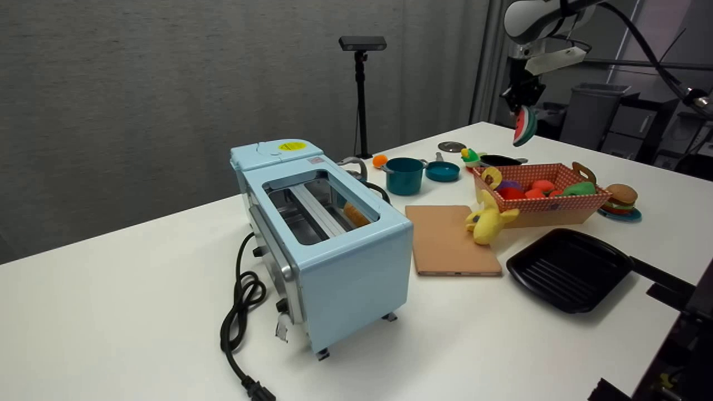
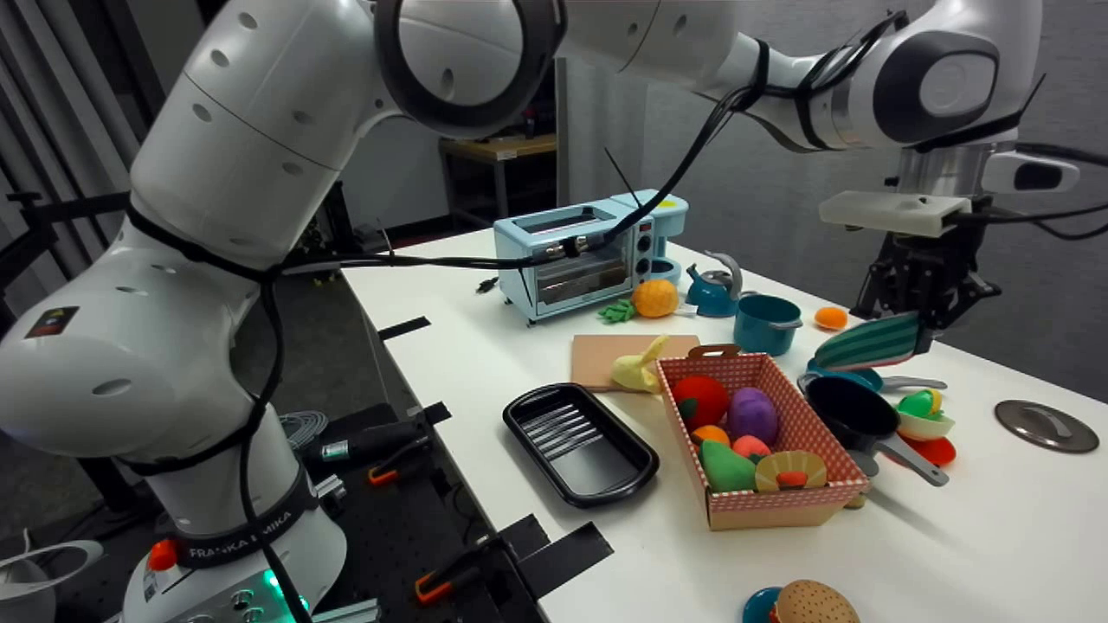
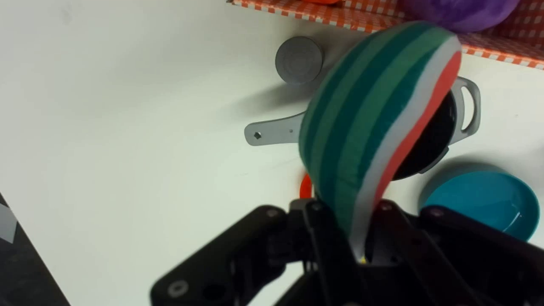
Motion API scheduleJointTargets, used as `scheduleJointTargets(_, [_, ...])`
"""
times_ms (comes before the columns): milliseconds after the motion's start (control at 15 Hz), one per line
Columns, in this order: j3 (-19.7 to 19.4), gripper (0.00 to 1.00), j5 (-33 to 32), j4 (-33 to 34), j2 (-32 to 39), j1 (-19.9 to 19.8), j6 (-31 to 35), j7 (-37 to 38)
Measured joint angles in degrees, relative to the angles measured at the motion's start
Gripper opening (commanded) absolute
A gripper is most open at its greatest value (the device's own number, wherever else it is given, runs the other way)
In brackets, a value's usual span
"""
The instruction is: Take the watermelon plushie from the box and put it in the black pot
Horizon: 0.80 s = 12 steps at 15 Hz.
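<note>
The watermelon plushie (image 1: 525, 127) is a green-striped wedge with a red face. It also shows in an exterior view (image 2: 870, 340) and large in the wrist view (image 3: 365, 110). My gripper (image 3: 348, 206) is shut on one end of it and holds it above the table. The box (image 2: 779, 517), with a red-checked lining, holds several toy fruits; its edge shows in the wrist view (image 3: 297, 12). The black pot (image 2: 850, 407) with grey handles stands beside the box. In the wrist view the plushie covers part of the black pot (image 3: 433, 136).
A teal pan (image 3: 484, 204) and a teal pot (image 2: 766, 324) stand near the black pot. A toy bowl (image 2: 924, 424) and a glass lid (image 2: 1046, 426) lie on its other side. A black grill tray (image 2: 580, 446), a toaster oven (image 2: 571, 260) and a toy burger (image 2: 814, 603) are also there.
</note>
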Motion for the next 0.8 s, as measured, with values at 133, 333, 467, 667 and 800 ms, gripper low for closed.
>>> scheduleJointTargets(133, [0.02,0.45,0.00,1.87,2.23,-0.33,-0.51,0.00])
scheduleJointTargets(333, [0.02,0.68,0.00,4.16,4.93,-0.75,-1.66,-0.11])
scheduleJointTargets(467, [0.02,0.83,0.00,5.43,6.37,-1.07,-2.64,-0.51])
scheduleJointTargets(667, [0.01,1.00,-0.03,6.80,7.97,-1.51,-3.44,-1.99])
scheduleJointTargets(800, [-0.03,1.00,-0.09,7.54,8.82,-1.70,-3.92,-2.76])
